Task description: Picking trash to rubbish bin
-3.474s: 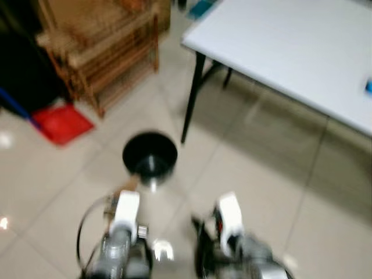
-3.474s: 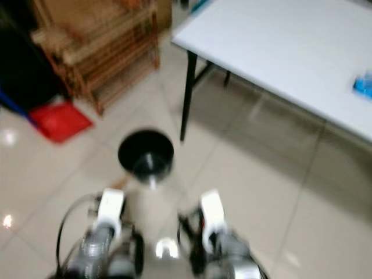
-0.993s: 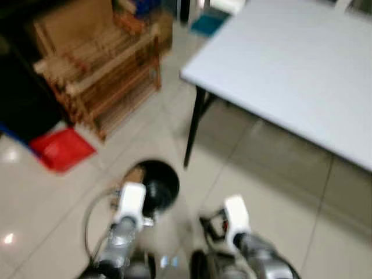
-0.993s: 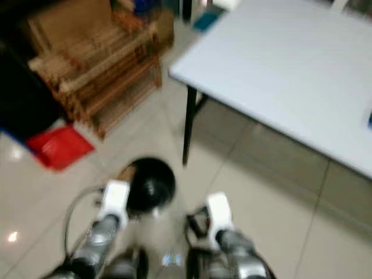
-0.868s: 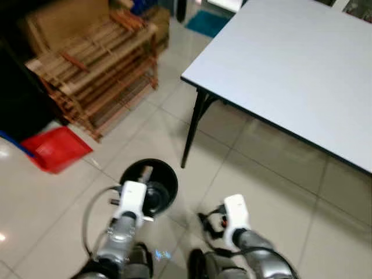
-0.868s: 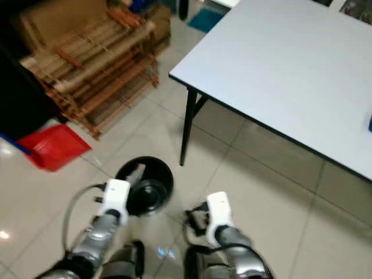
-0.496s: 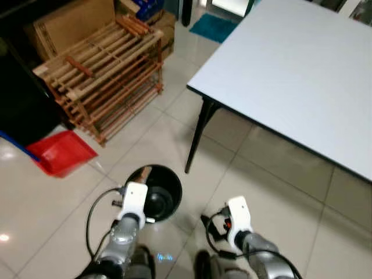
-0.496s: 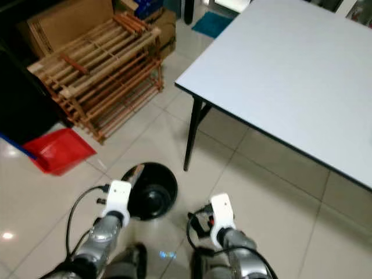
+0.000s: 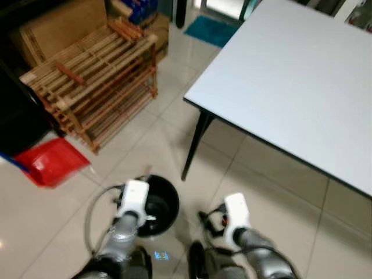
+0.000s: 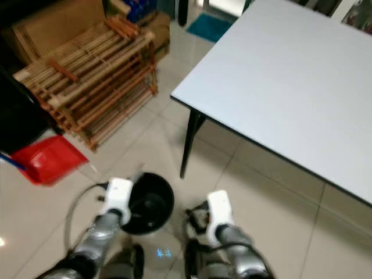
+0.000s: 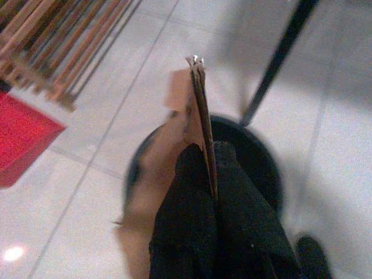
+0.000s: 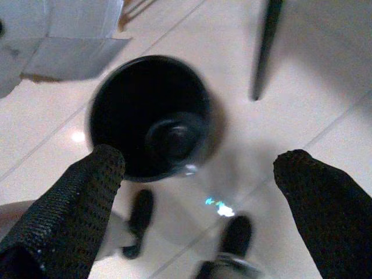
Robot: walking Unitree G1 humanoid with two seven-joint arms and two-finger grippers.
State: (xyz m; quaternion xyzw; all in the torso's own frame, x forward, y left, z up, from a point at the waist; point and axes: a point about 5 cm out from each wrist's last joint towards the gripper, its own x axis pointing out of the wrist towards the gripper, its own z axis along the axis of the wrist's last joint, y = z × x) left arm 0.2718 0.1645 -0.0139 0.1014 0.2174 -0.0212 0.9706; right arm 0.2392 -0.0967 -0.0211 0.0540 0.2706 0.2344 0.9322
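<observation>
A round black rubbish bin [image 9: 161, 204] stands on the tiled floor just ahead of me, below my left arm [image 9: 133, 200]. My left gripper [image 11: 210, 156] is shut on a thin brown piece of cardboard [image 11: 197, 104]. The card is seen edge-on and hangs over the bin [image 11: 258, 160] near its rim. A corner of the card [image 10: 137, 173] pokes out past the left wrist. My right gripper [image 12: 197, 174] is open, its fingers [image 12: 78, 195] spread wide with nothing between them, above the floor beside the bin [image 12: 148, 113].
A large white table [image 9: 290, 87] fills the right, its black leg [image 9: 195, 145] just behind the bin. A wooden slatted rack [image 9: 93, 81], cardboard boxes [image 9: 52, 29] and a red dustpan [image 9: 49, 163] lie to the left. My feet [image 12: 139, 224] stand close by the bin.
The view has closed in and steadied: the bin, once well ahead of my arms, now sits right under the left wrist. The left gripper still holds the cardboard.
</observation>
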